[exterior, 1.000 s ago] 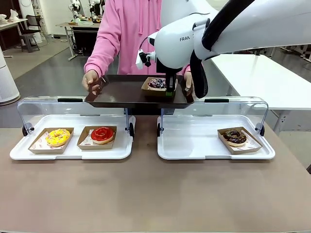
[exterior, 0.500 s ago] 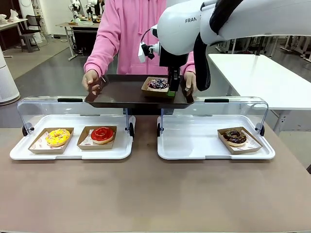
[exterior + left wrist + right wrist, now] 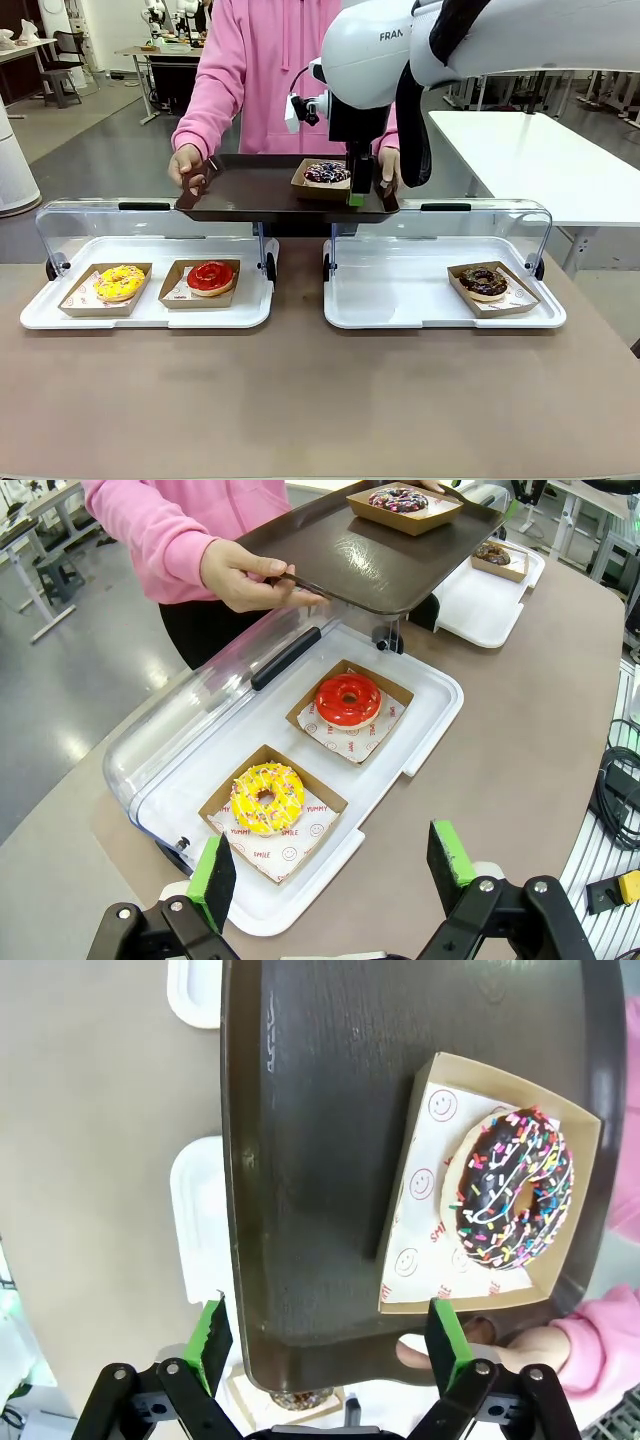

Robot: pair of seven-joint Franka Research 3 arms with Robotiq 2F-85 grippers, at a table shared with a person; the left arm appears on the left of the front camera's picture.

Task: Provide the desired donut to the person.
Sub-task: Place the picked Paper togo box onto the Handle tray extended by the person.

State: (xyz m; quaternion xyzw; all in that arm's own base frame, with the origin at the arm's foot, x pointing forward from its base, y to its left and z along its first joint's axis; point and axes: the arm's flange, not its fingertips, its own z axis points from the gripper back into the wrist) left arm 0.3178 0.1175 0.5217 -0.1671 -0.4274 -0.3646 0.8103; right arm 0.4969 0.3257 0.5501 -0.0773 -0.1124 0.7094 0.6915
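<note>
The right gripper (image 3: 355,193) hangs over the brown tray (image 3: 250,190) held by the person (image 3: 270,60), jaws apart and empty. The sprinkled donut (image 3: 327,172) sits in its paper box (image 3: 420,1250) on that tray, just to the robot's left of the fingers. The left gripper (image 3: 335,865), jaws wide too, hovers far off to the side, facing the yellow donut (image 3: 266,798). Delivery looks complete.

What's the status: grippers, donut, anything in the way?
Left gripper open, empty. Right gripper open above the brown tray held by the person. Sprinkled donut sits boxed on it. No obstruction seen.
</note>
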